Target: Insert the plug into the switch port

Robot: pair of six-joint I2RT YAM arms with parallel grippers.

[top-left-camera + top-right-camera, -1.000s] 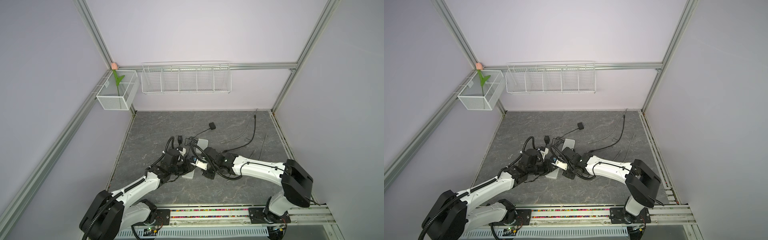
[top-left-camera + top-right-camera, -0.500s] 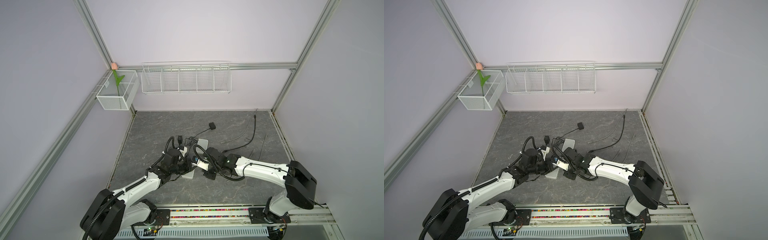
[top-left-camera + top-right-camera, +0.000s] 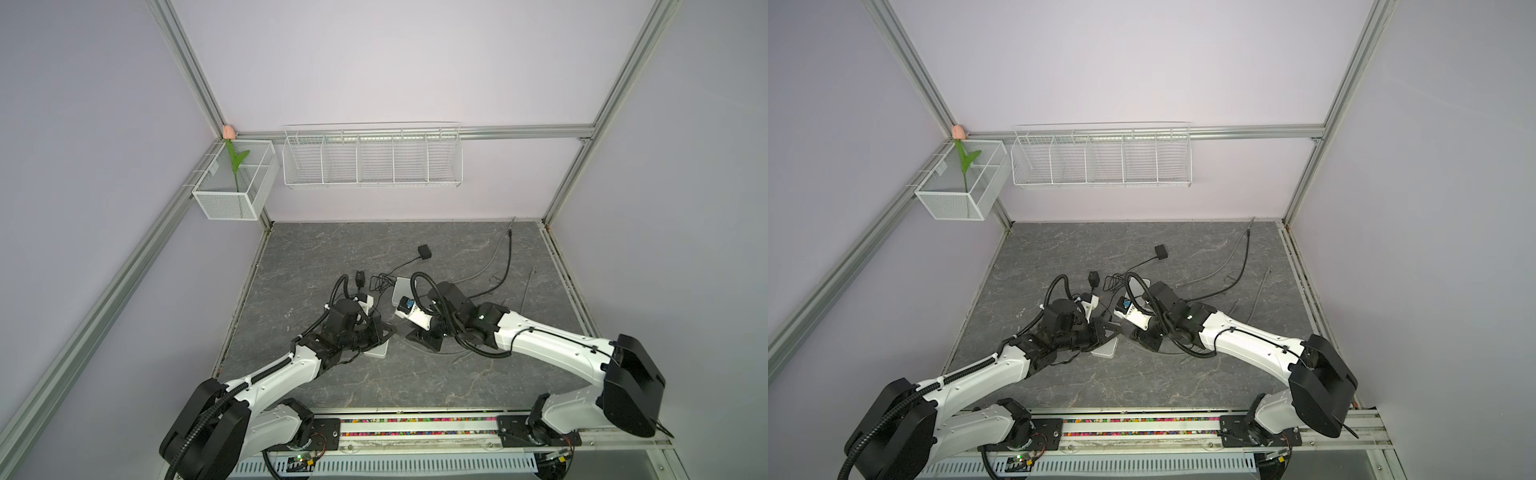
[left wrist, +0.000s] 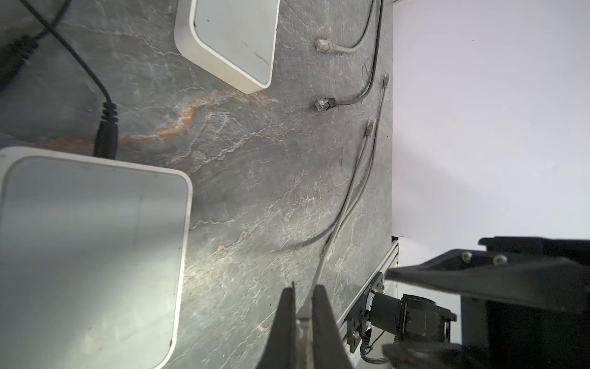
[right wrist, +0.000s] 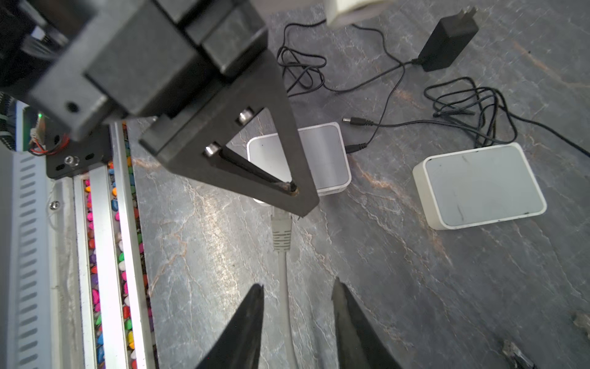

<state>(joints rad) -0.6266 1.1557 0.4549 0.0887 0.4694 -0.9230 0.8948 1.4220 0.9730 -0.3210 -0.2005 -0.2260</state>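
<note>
Near-centre counter [image 5: 399, 255] | step: pre-insertion, left fingers [image 4: 322, 319] clamp plug [image 5: 281, 231] | right fingers [image 5: 245, 319] apart astride cable [image 5: 284, 287] | next: align to switch [image 5: 322, 156] port

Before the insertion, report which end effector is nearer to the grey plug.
Left. The left end effector is shut on the grey plug. The right end effector is open behind it, astride its cable, not touching.

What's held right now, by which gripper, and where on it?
Left gripper is shut on the grey plug at its head end, boot sticking out. Right gripper is open astride its cable, holding nothing.
</note>
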